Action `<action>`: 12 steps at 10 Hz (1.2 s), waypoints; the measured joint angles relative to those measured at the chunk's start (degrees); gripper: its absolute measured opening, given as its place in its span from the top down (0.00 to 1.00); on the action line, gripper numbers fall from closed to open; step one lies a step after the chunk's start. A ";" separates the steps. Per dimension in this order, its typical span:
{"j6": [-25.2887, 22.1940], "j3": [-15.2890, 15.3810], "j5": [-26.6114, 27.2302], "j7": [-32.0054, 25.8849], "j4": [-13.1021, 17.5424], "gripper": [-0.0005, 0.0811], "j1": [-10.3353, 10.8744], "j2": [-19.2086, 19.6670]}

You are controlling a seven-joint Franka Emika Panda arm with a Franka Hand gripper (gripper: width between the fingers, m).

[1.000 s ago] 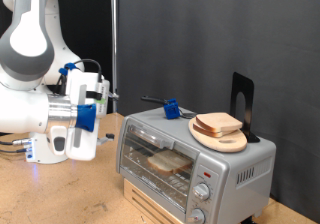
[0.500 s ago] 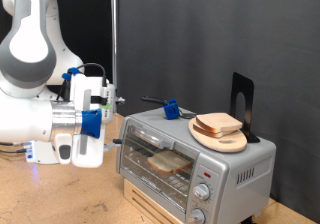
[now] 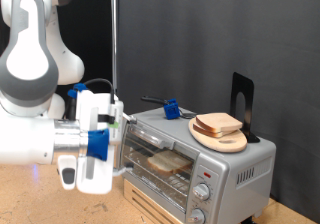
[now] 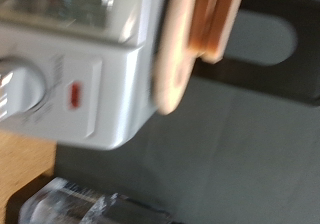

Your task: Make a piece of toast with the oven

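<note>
1. Toast first: in the exterior view you can see a pale, roughly square slice of white bread with a light-brown crust [image 3: 218, 123] lying on a round wooden plate [image 3: 219, 136], which sits on top of the small silver countertop toaster oven with a glass door [image 3: 192, 160]. A second slice of bread [image 3: 167, 162] lies on the wire rack inside the oven, behind the glass.
2. Still in the exterior view, the oven's two round knobs [image 3: 201, 204] sit at its front towards the view's right, under a small red light [image 3: 207, 174]. A small blue object [image 3: 172, 109] rests on the oven's top towards the view's left, and a black upright stand [image 3: 241, 104] rises behind the plate.
3. You will find the white and blue hand of the arm [image 3: 95, 144] just to the view's left of the oven, close to its glass door. Its fingers are not clearly shown, so you cannot tell whether they are apart or together, and nothing shows between them.
4. The wrist view is blurred. You can make out the oven's silver corner [image 4: 95, 84] with its red light [image 4: 76, 95] and one knob [image 4: 18, 87], and the wooden plate's edge [image 4: 180, 59] overhanging it. The fingers do not show clearly here either.
</note>
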 joint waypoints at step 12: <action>2.51 0.76 -1.02 -7.49 19.89 0.01 1.70 18.83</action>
